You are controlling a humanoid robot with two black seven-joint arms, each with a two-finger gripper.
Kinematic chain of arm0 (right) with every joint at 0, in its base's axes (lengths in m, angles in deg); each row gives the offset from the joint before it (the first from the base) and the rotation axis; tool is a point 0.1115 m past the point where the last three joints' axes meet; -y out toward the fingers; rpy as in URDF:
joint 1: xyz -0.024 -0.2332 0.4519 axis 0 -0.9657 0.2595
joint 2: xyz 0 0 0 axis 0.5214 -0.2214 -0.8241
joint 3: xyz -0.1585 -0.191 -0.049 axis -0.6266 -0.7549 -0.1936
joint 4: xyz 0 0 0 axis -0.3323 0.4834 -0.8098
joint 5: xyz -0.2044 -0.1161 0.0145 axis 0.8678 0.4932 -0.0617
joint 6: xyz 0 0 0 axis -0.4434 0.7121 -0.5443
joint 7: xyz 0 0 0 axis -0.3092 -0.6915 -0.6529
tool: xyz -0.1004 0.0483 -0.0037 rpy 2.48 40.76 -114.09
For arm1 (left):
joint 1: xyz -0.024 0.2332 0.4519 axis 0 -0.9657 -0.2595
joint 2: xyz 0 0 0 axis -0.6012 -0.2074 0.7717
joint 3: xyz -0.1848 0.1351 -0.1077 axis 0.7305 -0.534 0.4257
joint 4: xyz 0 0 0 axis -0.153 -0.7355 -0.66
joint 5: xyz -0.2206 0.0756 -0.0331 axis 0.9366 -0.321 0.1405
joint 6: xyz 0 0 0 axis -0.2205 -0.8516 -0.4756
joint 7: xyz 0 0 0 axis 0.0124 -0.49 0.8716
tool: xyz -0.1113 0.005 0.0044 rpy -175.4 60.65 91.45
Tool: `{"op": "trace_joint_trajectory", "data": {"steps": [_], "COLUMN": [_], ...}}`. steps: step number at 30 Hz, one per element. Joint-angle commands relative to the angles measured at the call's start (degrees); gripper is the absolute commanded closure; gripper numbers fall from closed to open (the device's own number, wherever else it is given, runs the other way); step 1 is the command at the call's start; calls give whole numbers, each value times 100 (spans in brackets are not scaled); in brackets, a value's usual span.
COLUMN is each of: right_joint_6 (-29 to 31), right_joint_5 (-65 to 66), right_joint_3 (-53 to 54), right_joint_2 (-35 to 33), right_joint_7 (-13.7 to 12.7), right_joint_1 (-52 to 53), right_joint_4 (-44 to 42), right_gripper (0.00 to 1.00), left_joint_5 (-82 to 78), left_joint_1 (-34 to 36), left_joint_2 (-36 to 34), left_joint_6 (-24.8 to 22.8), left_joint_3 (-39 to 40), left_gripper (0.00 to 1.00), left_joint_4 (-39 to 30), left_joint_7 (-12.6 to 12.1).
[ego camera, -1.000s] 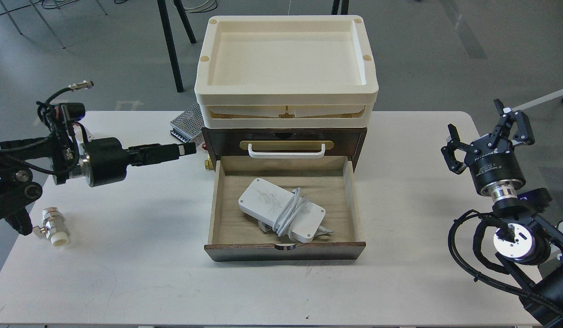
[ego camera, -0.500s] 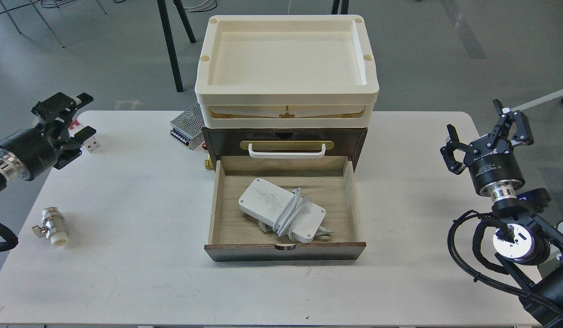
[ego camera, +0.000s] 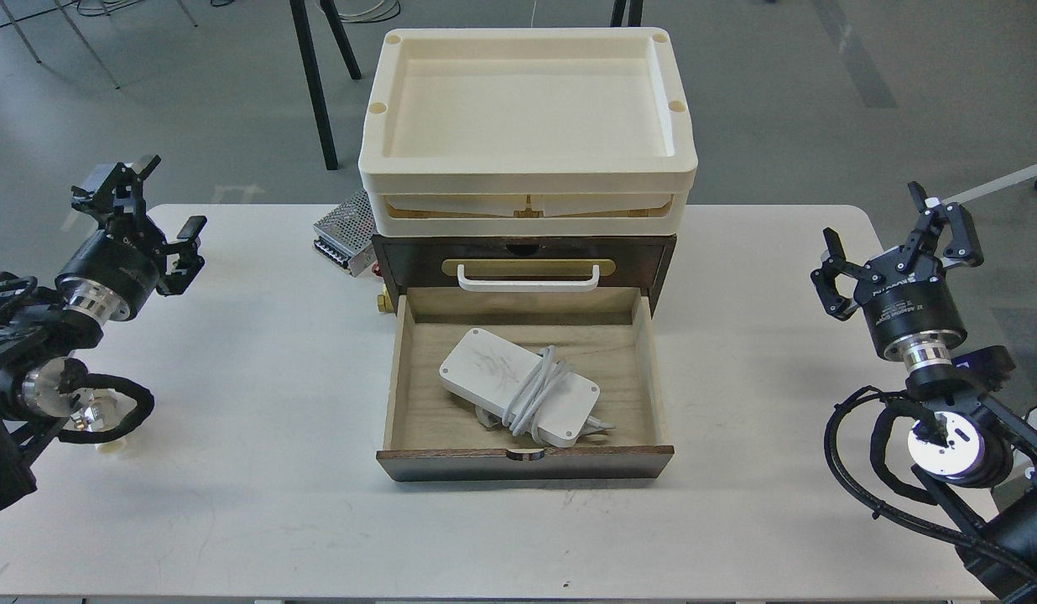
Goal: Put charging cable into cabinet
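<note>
Far to the left of the cabinet (ego camera: 525,262), the left gripper (ego camera: 145,204) is seen with its fingers spread wide and nothing held between them. The charging cable (ego camera: 518,387) is found lying inside the cabinet's pulled-out bottom drawer, the cord wound around its white brick, with cream trays (ego camera: 527,134) stacked on the cabinet's top. Far to the right of the cabinet, the right gripper (ego camera: 892,239) is likewise held open and empty above the white table (ego camera: 233,470), and grey floor is seen behind the cabinet.
</note>
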Motion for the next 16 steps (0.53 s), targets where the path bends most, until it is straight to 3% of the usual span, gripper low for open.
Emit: {"op": "trace_joint_trajectory", "data": {"steps": [1,16], "right_joint_6": [4,4], "right_joint_5": [0,0], "right_joint_3": [-1,-1], "right_joint_2": [0,0], "right_joint_7": [0,0], "right_joint_1": [-8,-8], "right_joint_4": [10,11], "right_gripper": [1,1], "left_joint_5": [-4,-4], "left_joint_1": [-14,-234], "left_joint_2": [211,413], "left_joint_6": [-220,-255], "left_joint_3": [50,94], "left_gripper": [6,5], "left_joint_4": [306,386], "left_joint_7": [1,1]}}
